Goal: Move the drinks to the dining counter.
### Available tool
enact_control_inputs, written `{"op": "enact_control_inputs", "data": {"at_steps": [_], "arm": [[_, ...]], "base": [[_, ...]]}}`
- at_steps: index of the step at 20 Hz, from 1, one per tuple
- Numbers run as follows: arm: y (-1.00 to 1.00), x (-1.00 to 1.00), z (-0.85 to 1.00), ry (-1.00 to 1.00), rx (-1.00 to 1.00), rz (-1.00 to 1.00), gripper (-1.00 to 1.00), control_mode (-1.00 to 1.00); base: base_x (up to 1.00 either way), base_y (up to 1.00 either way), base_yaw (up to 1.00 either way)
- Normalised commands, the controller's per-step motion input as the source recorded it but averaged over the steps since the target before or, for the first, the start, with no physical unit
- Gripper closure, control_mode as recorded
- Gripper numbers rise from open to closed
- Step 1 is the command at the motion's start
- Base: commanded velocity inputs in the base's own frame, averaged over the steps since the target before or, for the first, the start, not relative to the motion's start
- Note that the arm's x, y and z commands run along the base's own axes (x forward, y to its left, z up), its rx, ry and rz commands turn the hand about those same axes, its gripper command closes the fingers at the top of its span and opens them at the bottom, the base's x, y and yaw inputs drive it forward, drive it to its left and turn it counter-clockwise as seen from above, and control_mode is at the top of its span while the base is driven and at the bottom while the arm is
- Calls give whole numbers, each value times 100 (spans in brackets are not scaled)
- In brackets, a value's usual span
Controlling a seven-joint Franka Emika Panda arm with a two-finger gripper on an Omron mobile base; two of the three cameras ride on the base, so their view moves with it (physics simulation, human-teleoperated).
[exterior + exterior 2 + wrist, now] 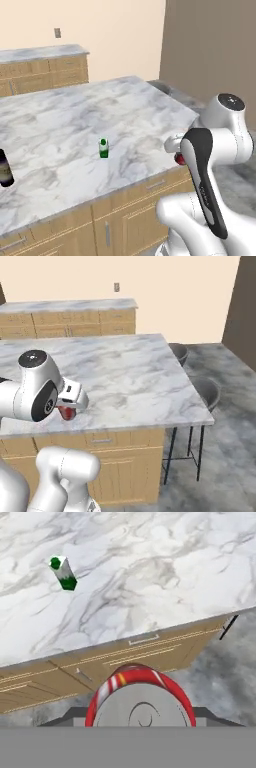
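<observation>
A: Can point(141, 699), red, sits nearest the hand camera, lid up, right at the gripper point(141, 724). Held?

B: Looks so. The jaws are clenched on the can; from the base views it hangs at the hand just off the table's point(75, 125) near edge, above the cabinet fronts, not yet over the marble.

A: How will it handle?

B: My guess is light, stiff and smooth, so it could slip or twist. A hold around the middle of its wall, kept upright, seems safest.

A: Beyond the can?

B: Carton point(103, 148), green and white, stands on the table a little in from that edge, apart from the can. Further left of the carton, the wine bottle point(5, 169) stands on the same marble.

A: And to the right?

B: Stools point(205, 391) at the table's right end.
</observation>
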Motion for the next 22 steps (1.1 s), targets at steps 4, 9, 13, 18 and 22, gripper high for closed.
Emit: {"op": "enact_control_inputs", "data": {"at_steps": [4,9,13,18,22], "arm": [[0,0,0,0,0,0,100,100],[0,0,0,0,0,0,100,100],[0,0,0,0,0,0,100,100],[0,0,0,0,0,0,100,100],[13,40,0,13,0,0,100,-100]], "base": [[100,-41,68],[80,-44,7],[0,-2,-5],[0,0,0],[0,0,0]]}}
